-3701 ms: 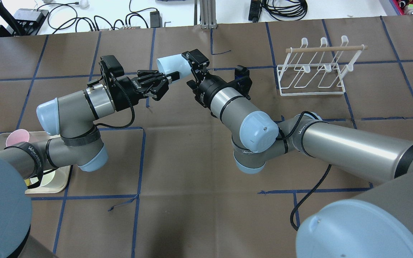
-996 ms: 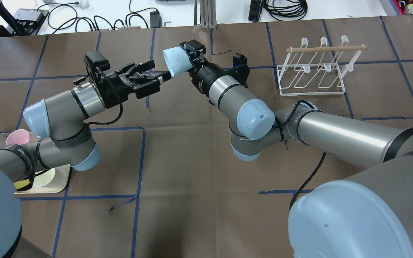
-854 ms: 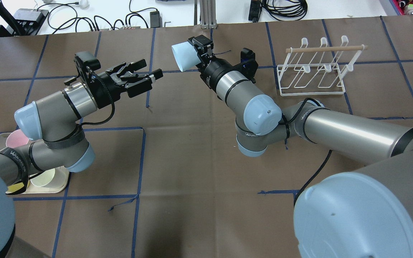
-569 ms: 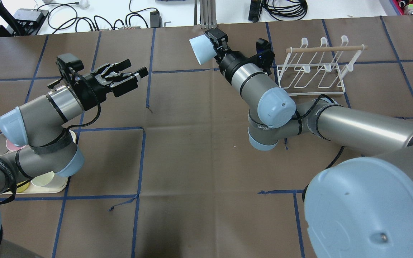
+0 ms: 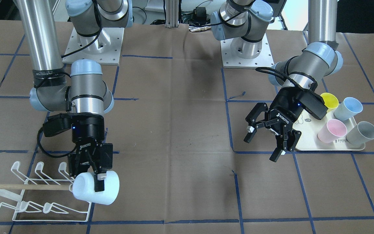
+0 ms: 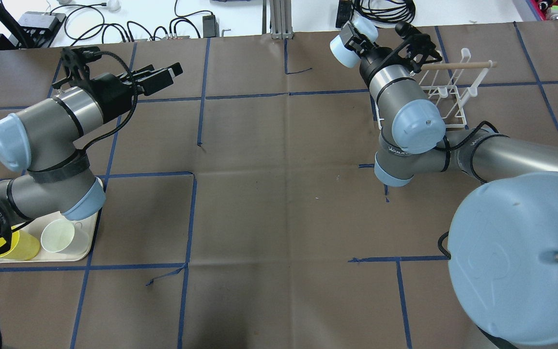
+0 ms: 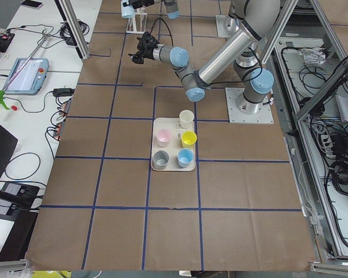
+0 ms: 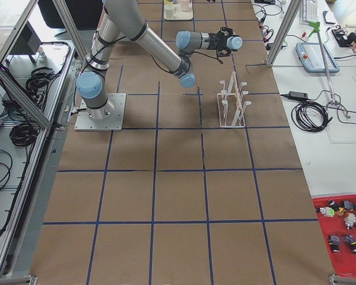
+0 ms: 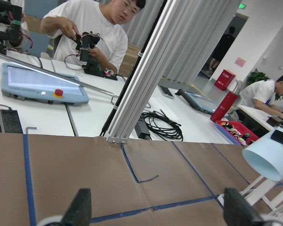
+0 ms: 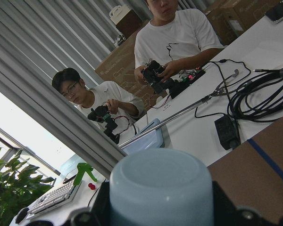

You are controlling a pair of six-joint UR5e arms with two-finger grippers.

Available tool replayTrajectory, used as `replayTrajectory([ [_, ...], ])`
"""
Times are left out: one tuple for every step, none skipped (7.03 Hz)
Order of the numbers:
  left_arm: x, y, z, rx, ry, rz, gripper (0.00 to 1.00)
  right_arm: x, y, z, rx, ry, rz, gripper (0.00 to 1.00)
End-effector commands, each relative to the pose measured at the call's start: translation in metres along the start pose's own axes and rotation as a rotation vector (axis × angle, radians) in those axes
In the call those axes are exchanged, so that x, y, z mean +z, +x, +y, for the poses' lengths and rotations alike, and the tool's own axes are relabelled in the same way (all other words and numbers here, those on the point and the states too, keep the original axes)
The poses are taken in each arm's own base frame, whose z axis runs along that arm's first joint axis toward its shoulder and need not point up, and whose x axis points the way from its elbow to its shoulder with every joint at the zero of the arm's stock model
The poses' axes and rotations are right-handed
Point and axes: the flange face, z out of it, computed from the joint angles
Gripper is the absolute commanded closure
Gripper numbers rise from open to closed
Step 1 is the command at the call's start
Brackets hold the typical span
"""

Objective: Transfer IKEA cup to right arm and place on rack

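Note:
My right gripper (image 5: 98,182) is shut on the pale blue IKEA cup (image 5: 91,191), which lies on its side in the air. The cup hangs at the end of the wooden dowel of the white wire rack (image 5: 41,193); I cannot tell whether it touches. In the overhead view the cup (image 6: 343,50) and right gripper (image 6: 355,42) are just left of the rack (image 6: 446,92). The right wrist view shows the cup's base (image 10: 160,188) at the bottom. My left gripper (image 5: 265,143) is open and empty, far from the cup, beside the tray. Its fingertips (image 9: 82,209) stand wide apart.
A cream tray (image 5: 331,148) near the left arm holds yellow (image 5: 329,100), blue (image 5: 347,108), pink (image 5: 331,130) and grey (image 5: 363,133) cups. Brown paper with blue tape lines covers the table. Cables and people lie beyond the far edge.
The left gripper let go of the cup and drew back to the left. The right arm swung the cup to the right, up to the rack's end.

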Motion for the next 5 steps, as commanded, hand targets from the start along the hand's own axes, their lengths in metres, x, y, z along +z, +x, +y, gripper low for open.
replayTrajectory([
  [0.012, 0.045, -0.034, -0.048, -0.208, -0.248, 0.02, 0.003, 0.032, -0.031, -0.301, 0.079, 0.108, 0.84],
  [0.005, 0.062, -0.049, -0.08, -0.332, -0.339, 0.02, -0.003, 0.034, -0.04, -0.406, 0.145, 0.098, 0.84],
  [0.001, 0.072, -0.061, -0.116, -0.454, -0.404, 0.02, -0.004, 0.039, -0.044, -0.45, 0.159, 0.107, 0.84],
  [-0.002, 0.081, -0.071, -0.18, -0.588, -0.47, 0.01, -0.001, 0.051, -0.043, -0.449, 0.155, 0.124, 0.85],
  [-0.008, 0.088, -0.072, -0.235, -0.718, -0.527, 0.01, 0.005, 0.065, -0.039, -0.446, 0.14, 0.146, 0.85],
])
